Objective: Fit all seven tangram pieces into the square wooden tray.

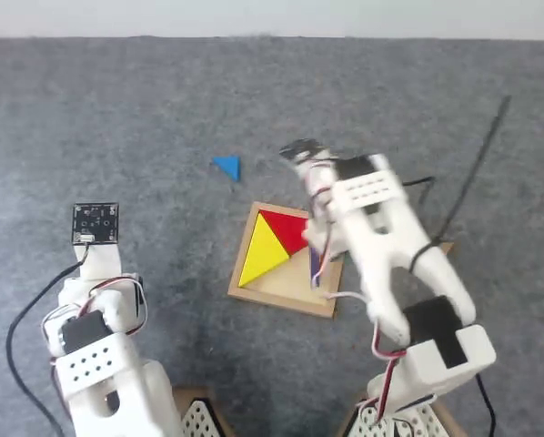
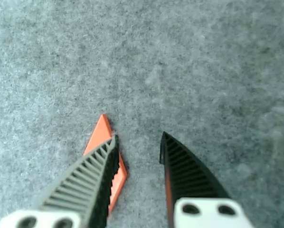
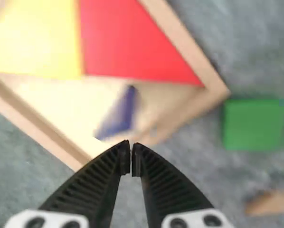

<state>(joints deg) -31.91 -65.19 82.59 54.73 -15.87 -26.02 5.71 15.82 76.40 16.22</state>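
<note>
High view puts the square wooden tray (image 1: 281, 299) just right of centre on the grey worktop (image 1: 163, 109); a yellow triangle (image 1: 258, 253) and a red triangle (image 1: 287, 229) lie flat in it, edge to edge, filling its left and upper parts; a blue-purple piece (image 1: 316, 266) shows as a thin sliver at the tray's right side, partly under the right arm (image 1: 390, 255); a small blue triangle (image 1: 226, 167) sits well apart, up and left of the tray.

Right wrist view has the right hand (image 3: 131, 159) pressed together with nothing between its fingers, above the tray's rim and near the blue-purple piece; a green square (image 3: 253, 124) lies outside the tray just beside a corner; a tan piece (image 3: 270, 203) lies near it.

Left wrist view has the left hand (image 2: 138, 142) spread, with an orange parallelogram (image 2: 100, 135) partly hidden behind one finger.

Only two pieces look seated, so most of the task remains. The blue-purple piece seems tilted rather than flat, though I cannot be sure; a nudge from the shut hand could wedge it against the rim or shove the whole tray across the worktop. The orange parallelogram sits off to one side of the spread hand; closing there would likely push it away instead of gripping it.
</note>
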